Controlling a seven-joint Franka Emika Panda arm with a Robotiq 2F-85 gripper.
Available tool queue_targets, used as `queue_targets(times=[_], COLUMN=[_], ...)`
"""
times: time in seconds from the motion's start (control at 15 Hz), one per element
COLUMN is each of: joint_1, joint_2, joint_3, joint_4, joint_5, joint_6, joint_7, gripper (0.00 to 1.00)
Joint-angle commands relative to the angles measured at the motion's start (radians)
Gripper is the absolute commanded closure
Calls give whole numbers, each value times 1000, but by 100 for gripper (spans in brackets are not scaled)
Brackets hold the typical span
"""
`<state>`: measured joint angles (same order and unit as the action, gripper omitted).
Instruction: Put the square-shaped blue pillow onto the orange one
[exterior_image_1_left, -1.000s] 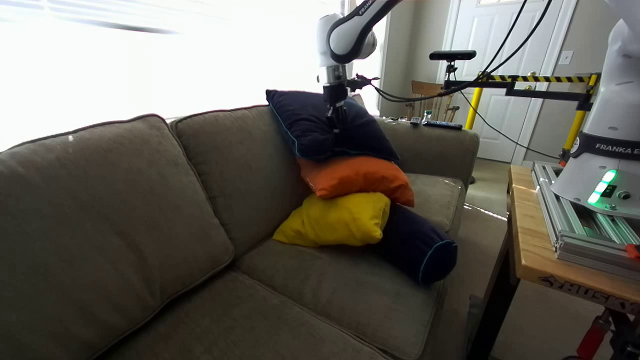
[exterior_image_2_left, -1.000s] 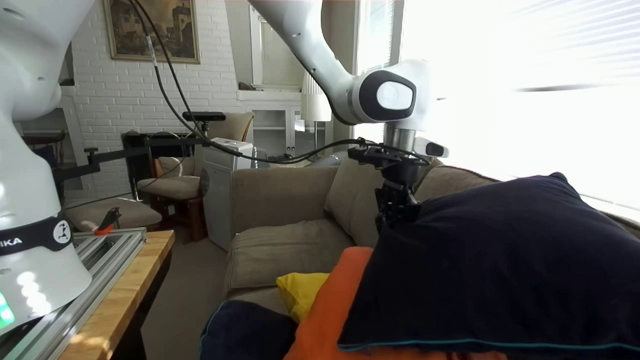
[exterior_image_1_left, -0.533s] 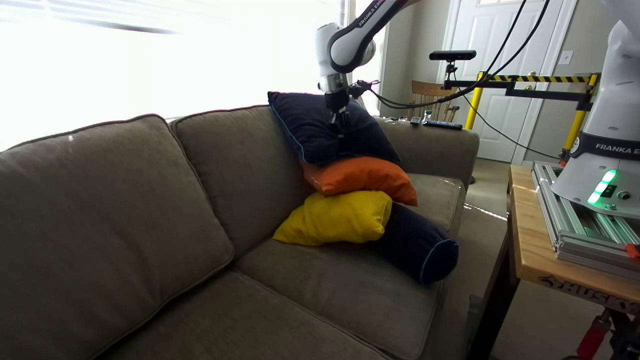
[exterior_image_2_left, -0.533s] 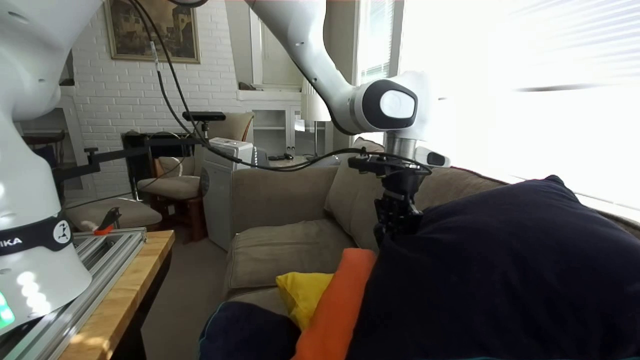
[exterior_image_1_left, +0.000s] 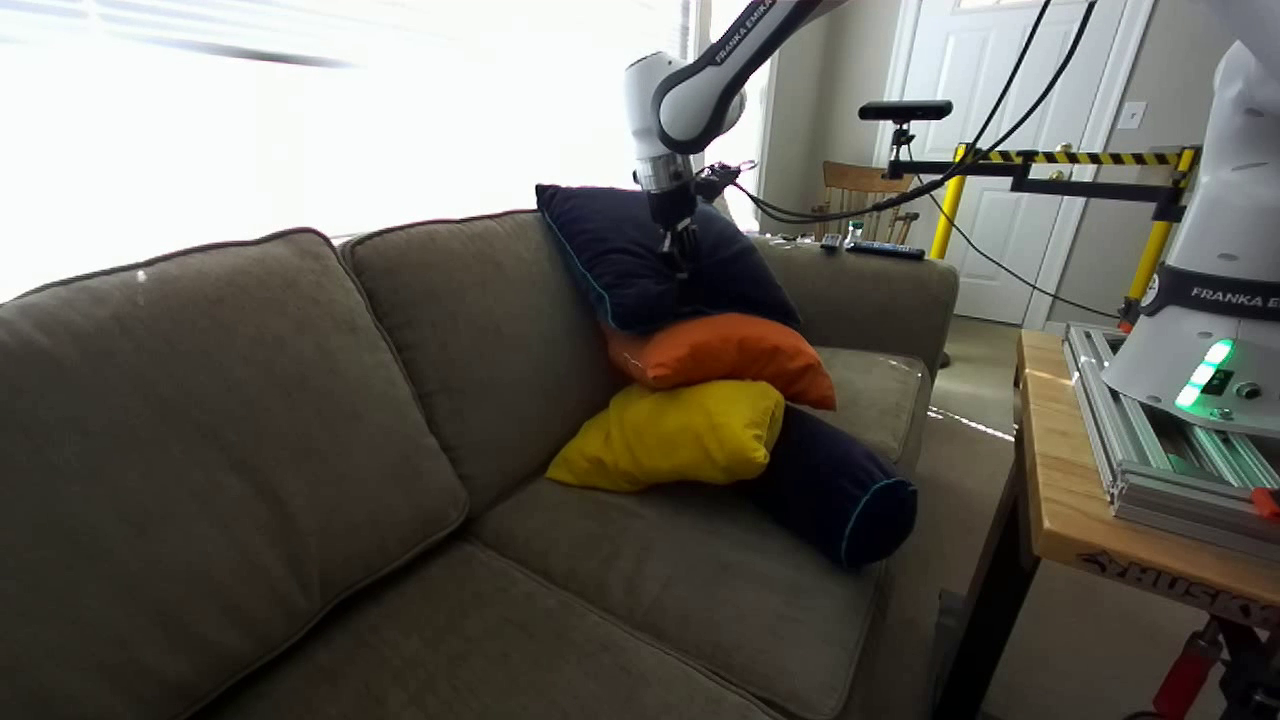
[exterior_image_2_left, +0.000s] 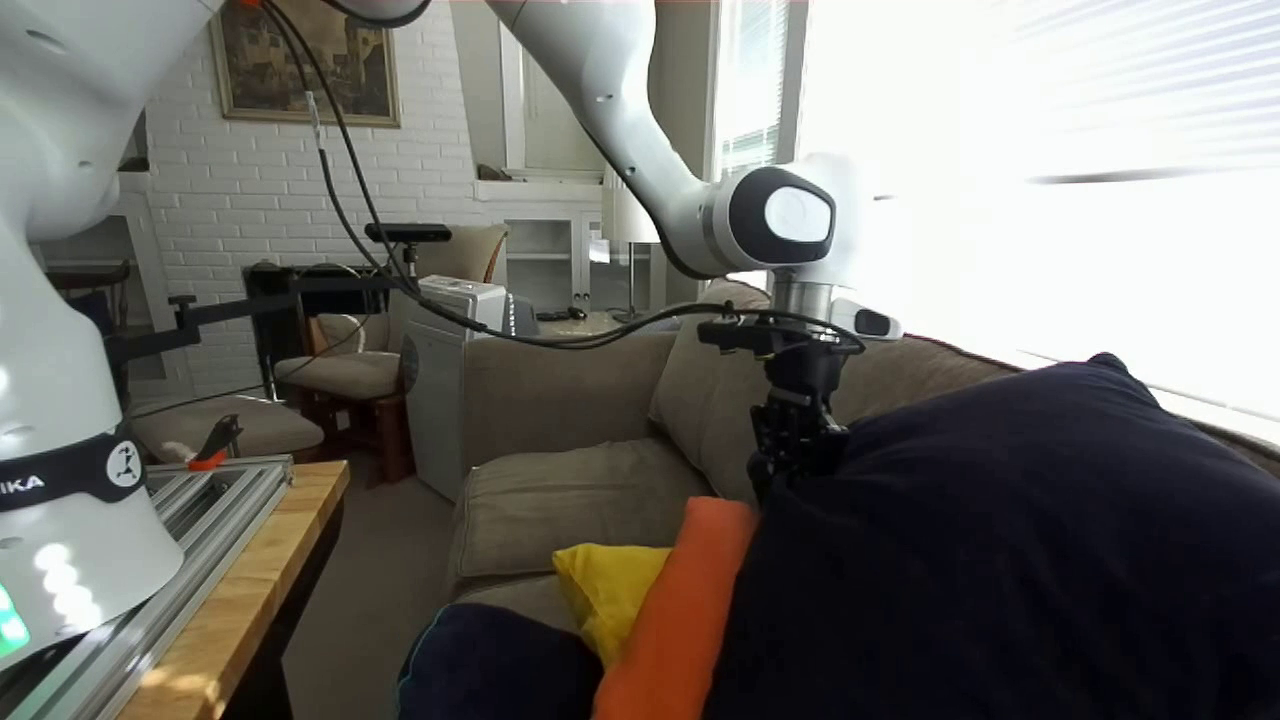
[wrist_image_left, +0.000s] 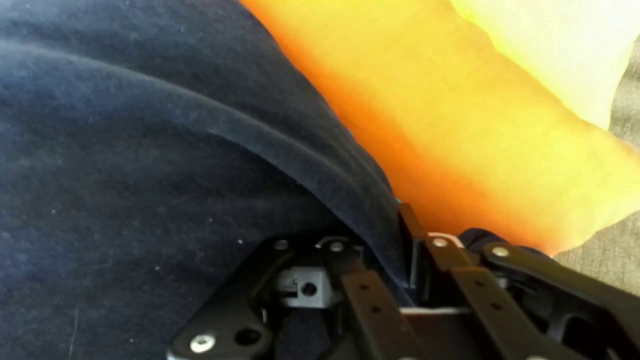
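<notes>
Settling the square blue pillow (exterior_image_2_left: 1000, 560) well means drawing it flatter across the orange pillow (exterior_image_1_left: 730, 352) beneath, beyond the edge of the desk (exterior_image_1_left: 1065, 450) nearest the sofa (exterior_image_1_left: 690, 590), before the gripper (wrist_image_left: 387, 255) parts its fingers (wrist_image_left: 447, 252), which look (dark tips buried in navy cloth) nearly together, holding one fold. Where blue meets orange is visible to me, and an exterior view crops the blue side.

Arm (exterior_image_2_left: 632, 125) outstretched, gripper (exterior_image_1_left: 679, 264) pointing steeply down, clamped.
</notes>
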<state>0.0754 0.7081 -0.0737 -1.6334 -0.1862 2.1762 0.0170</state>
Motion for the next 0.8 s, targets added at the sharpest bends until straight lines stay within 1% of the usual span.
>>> queue_targets(times=[0.0, 0.07, 0.2, 0.53, 0.73], joint_1=[17, 22, 31, 41, 43], joint_2=[37, 36, 39, 34, -28], joint_3=[-15, -20, -29, -36, -33], joint_4=[32, 28, 30, 29, -21], joint_5=[-33, -42, -55, -71, -64], joint_6=[-36, -22, -13, -19, 4], joint_7=[53, 65, 91, 125, 143], gripper=[58, 50, 38, 2, 0])
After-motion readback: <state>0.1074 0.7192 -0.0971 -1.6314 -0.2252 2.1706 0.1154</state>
